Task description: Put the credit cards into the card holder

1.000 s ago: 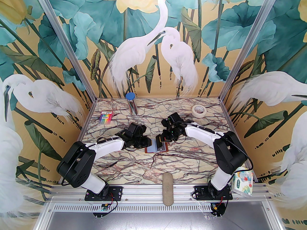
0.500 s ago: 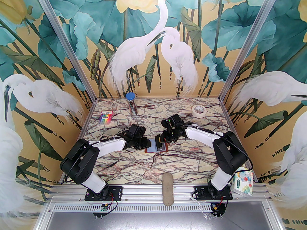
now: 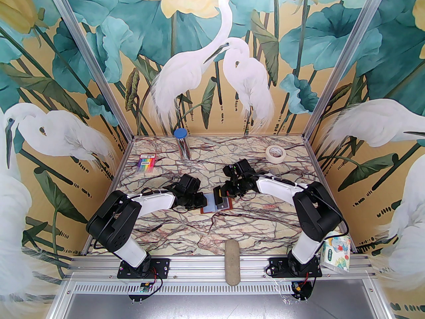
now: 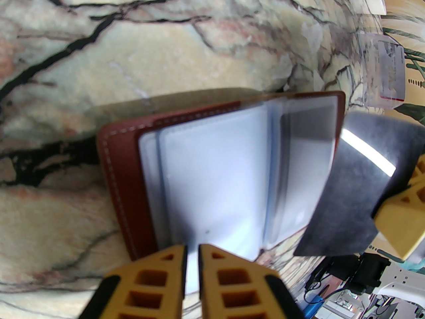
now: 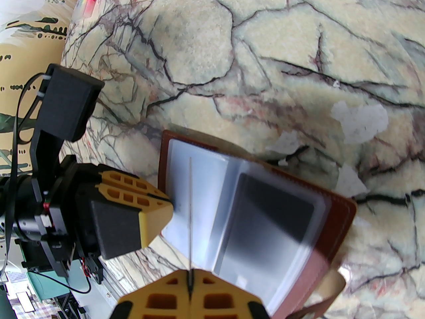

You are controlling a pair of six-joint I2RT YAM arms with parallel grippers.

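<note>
The card holder [image 3: 219,207] lies open on the marble table, its reddish-brown leather [image 4: 119,164] under pale clear sleeves. A dark card [image 5: 272,218] sits inside the right sleeve. My left gripper [image 4: 192,254] pinches the near edge of the top left sleeve [image 4: 215,164], jaws almost together. Seen from the right wrist, the left gripper [image 5: 167,199] grips that sleeve's left edge. My right gripper [image 5: 190,286] is shut on a dark credit card [image 4: 345,191], which shows edge-on [image 5: 190,211] above the holder's middle fold. Seen from above, the right gripper [image 3: 219,193] hovers over the holder.
A rainbow pen pack [image 3: 146,163] lies at the back left, and a blue-capped tube [image 3: 182,143] stands at the back. A tape roll [image 3: 275,152] is at the back right. A tissue pack [image 3: 336,249] and a grey oblong pad [image 3: 232,261] are by the front rail. A clear wrapper [image 4: 385,68] lies beyond the holder.
My left arm has drawn back and lowered, its jaws narrowing onto the sleeve edge. The right gripper with the dark card has shifted slightly left and down over the holder.
</note>
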